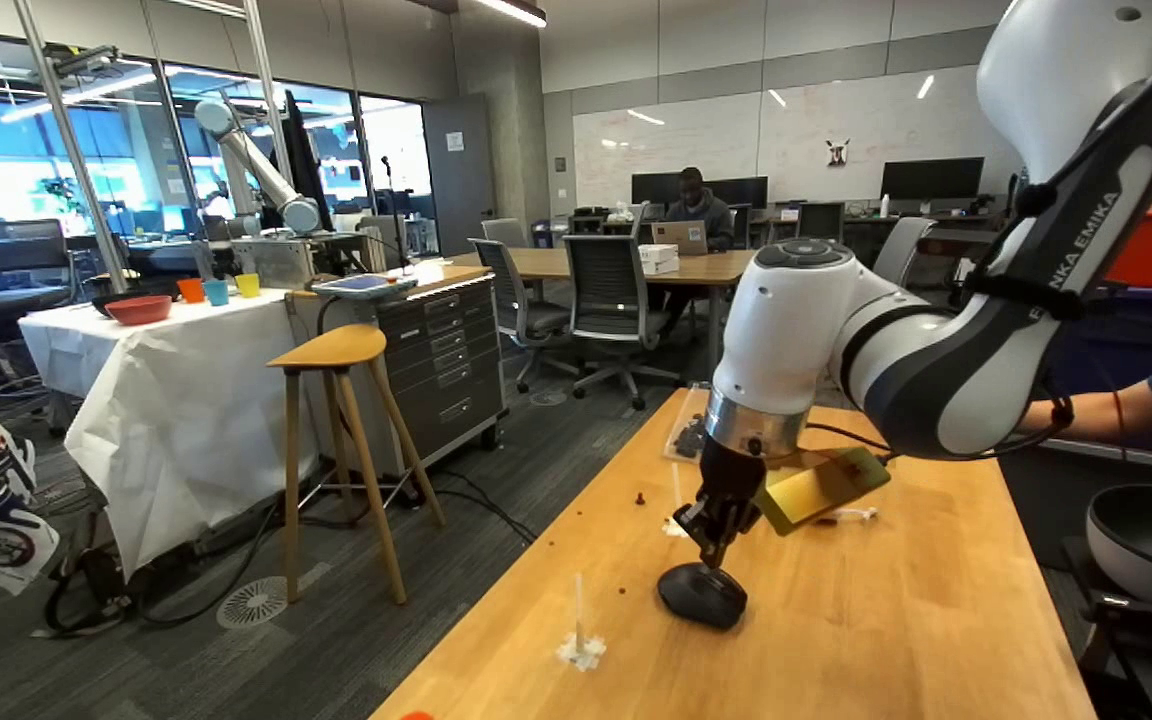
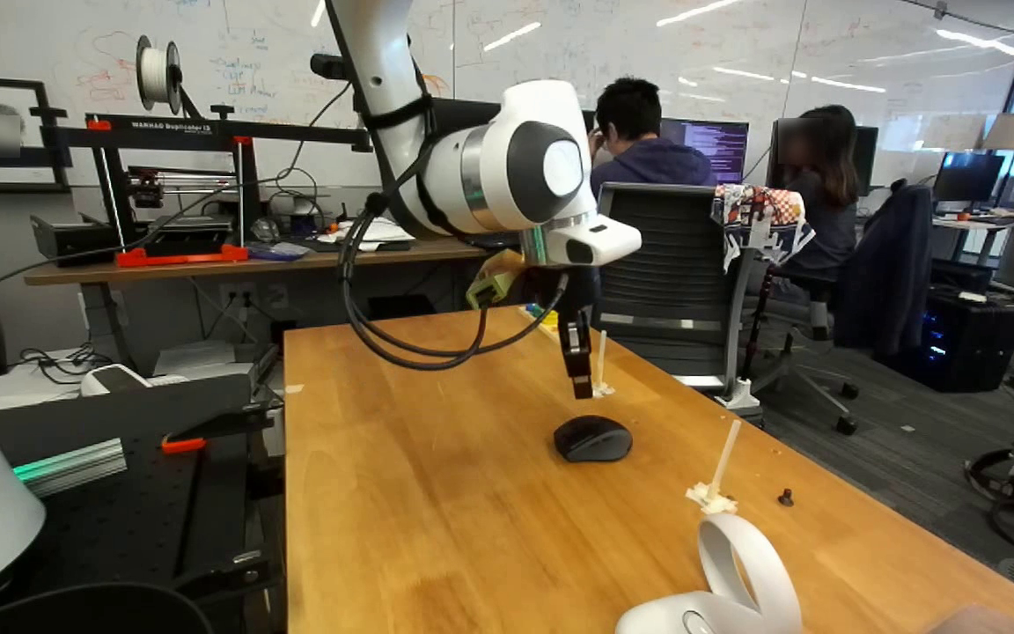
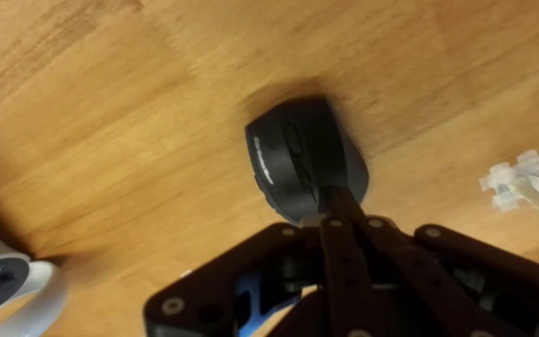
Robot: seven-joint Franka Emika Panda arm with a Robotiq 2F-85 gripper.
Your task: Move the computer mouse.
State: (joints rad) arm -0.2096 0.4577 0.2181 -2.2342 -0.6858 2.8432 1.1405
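Note:
The computer mouse (image 1: 701, 597) is small, black and dome-shaped and lies flat on the wooden table (image 1: 876, 640). It also shows in an exterior view (image 2: 593, 440) and, seen from above, in the wrist view (image 3: 293, 159). My gripper (image 1: 712, 560) points down with its fingers together and nothing between them. In an exterior view its fingertips (image 2: 582, 391) are a little above the mouse with a gap of table showing between. In the wrist view the shut fingertips (image 3: 337, 199) cover part of the mouse's rear.
A white controller with a ring (image 2: 784, 581) lies on the table and shows in the wrist view (image 3: 56, 292). Thin upright sticks on taped bases (image 2: 714, 498) stand near the mouse. A small dark bit (image 2: 786, 497) lies near the table edge. A person's arm (image 1: 1086, 425) is behind the robot.

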